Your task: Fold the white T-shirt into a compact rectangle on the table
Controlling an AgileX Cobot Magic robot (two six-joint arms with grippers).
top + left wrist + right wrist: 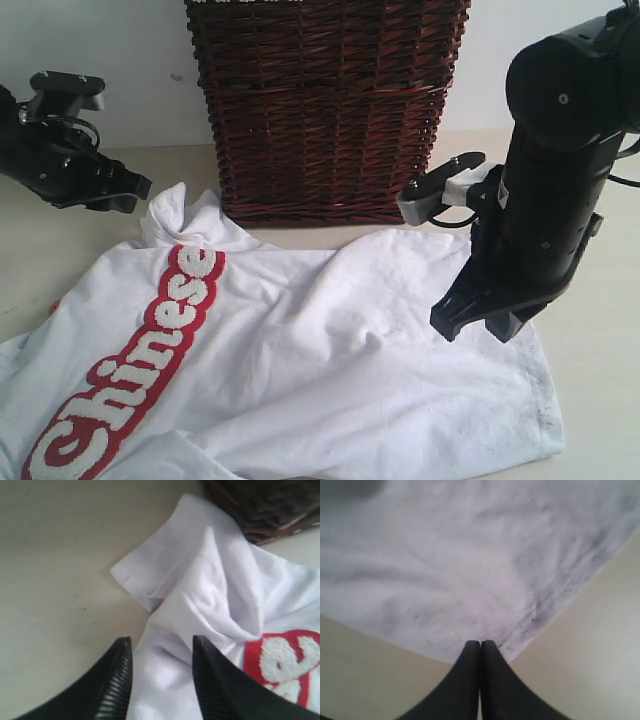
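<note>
The white T-shirt (pixel 330 350) lies spread and wrinkled on the table (pixel 50 250), its red band with fuzzy white letters (pixel 150 350) running along the left part. My left gripper (pixel 132 190) hovers beside the bunched sleeve (pixel 170 205) at the back left. In the left wrist view it (pixel 160 647) is open, and the crumpled shirt (pixel 210 585) lies below and between the fingers, ungripped. My right gripper (pixel 475 322) hangs over the shirt's right side. Its jaws (pixel 480 646) are shut and empty above a smudged hem corner (pixel 540 610).
A dark brown wicker basket (pixel 325 110) stands at the back centre, touching the shirt's far edge; its base (pixel 270 505) also shows in the left wrist view. Bare table (pixel 600 350) lies right of the shirt and at the far left.
</note>
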